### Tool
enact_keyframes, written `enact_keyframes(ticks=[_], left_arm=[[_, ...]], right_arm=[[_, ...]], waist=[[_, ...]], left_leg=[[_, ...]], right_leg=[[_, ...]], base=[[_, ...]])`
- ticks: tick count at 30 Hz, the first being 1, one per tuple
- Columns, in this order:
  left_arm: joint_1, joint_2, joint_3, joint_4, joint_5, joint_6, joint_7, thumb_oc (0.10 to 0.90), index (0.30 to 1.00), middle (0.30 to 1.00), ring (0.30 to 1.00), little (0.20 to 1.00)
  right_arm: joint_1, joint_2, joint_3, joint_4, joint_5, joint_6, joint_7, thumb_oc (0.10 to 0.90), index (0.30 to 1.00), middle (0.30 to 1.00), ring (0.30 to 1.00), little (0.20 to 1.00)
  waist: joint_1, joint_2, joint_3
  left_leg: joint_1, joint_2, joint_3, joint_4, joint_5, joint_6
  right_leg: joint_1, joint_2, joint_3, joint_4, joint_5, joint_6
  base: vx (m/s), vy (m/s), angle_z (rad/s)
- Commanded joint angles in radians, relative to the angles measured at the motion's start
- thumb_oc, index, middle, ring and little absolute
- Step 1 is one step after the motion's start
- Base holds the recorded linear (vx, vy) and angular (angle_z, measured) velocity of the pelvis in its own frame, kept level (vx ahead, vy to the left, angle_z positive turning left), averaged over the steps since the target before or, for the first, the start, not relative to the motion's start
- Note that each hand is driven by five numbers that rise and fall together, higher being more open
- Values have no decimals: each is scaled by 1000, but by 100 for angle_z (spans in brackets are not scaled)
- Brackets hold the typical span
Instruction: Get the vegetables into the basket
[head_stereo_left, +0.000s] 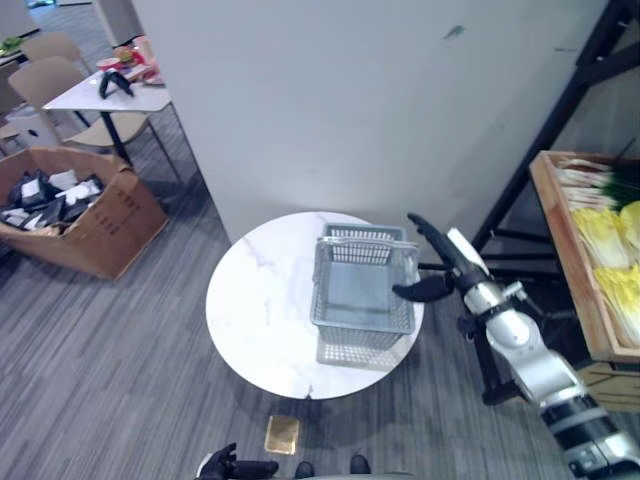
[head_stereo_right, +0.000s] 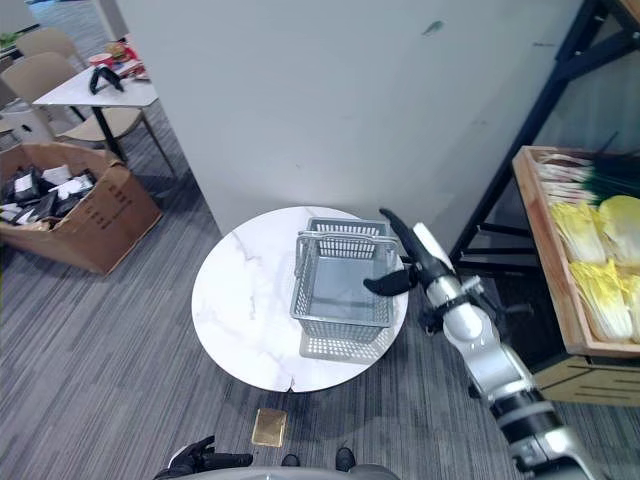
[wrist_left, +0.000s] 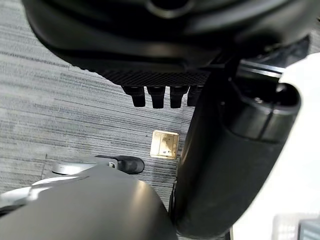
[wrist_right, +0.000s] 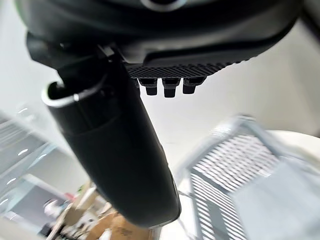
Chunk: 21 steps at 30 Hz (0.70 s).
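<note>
A grey plastic basket (head_stereo_left: 363, 292) stands on the right half of a round white marble table (head_stereo_left: 262, 310); nothing lies inside it. My right hand (head_stereo_left: 436, 262) hovers at the basket's right rim with fingers straight and thumb pointing toward the basket, holding nothing. The basket's mesh wall (wrist_right: 235, 170) lies just past that hand in the right wrist view. Yellow and green leafy vegetables (head_stereo_left: 603, 236) lie in a wooden crate (head_stereo_left: 565, 250) at the far right. My left hand (head_stereo_left: 232, 466) hangs low by the bottom edge, fingers relaxed, over the carpet.
A grey wall (head_stereo_left: 350, 100) rises right behind the table. A black metal rack (head_stereo_left: 560, 120) carries the crate. A cardboard box (head_stereo_left: 75, 210) of dark items sits on the floor at left. A brass floor plate (head_stereo_left: 282, 434) lies in front of the table.
</note>
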Motion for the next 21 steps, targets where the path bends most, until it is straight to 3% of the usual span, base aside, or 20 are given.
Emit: enact_keyframes(ticks=[1, 6, 9, 12, 15, 21], left_arm=[[22, 38, -62, 107, 14, 28, 26, 900, 1000, 1000, 1000, 1000], [17, 46, -90, 109, -19, 23, 21, 900, 1000, 1000, 1000, 1000], [-1, 60, -107, 111, -58, 15, 19, 900, 1000, 1000, 1000, 1000], [-5, 64, -110, 109, -71, 13, 18, 900, 1000, 1000, 1000, 1000], [-23, 79, -118, 117, -110, 8, 17, 900, 1000, 1000, 1000, 1000], [-40, 96, -113, 127, -154, 0, 20, 900, 1000, 1000, 1000, 1000]], right_arm=[[-186, -47, -6, 19, -7, -59, -54, 900, 1000, 1000, 1000, 1000], [-369, -64, 124, 211, -6, -30, -48, 900, 1000, 1000, 1000, 1000], [-528, -70, 240, 418, -31, -2, -52, 900, 1000, 1000, 1000, 1000], [-572, -67, 260, 475, -22, 3, -53, 900, 1000, 1000, 1000, 1000], [-700, -48, 312, 690, -17, 24, -57, 900, 1000, 1000, 1000, 1000], [-807, -15, 360, 905, -55, 43, -65, 900, 1000, 1000, 1000, 1000]], waist=[[32, -65, -23], [57, -84, -15], [77, -99, 0], [81, -101, 4], [99, -106, 26], [115, -105, 51]], left_leg=[[10, -23, 3, 4, -18, -8], [-13, -24, -10, 4, -8, -9], [-50, -23, -21, 4, 5, -14], [-65, -25, -28, 4, 11, -15], [-116, -29, -50, 4, 33, -20], [-175, -37, -78, 4, 57, -27]], right_leg=[[58, -47, 42, 5, -14, 69], [42, -49, 31, 4, -7, 69], [14, -50, 16, 1, 1, 69], [2, -50, 10, 0, 4, 69], [-40, -51, -5, 0, 17, 69], [-95, -51, -27, 0, 32, 70]], base=[[-2, 8, 13], [-11, 2, 5], [-47, -1, 8], [-41, 2, 16], [-61, 4, 17], [-29, 1, 18]])
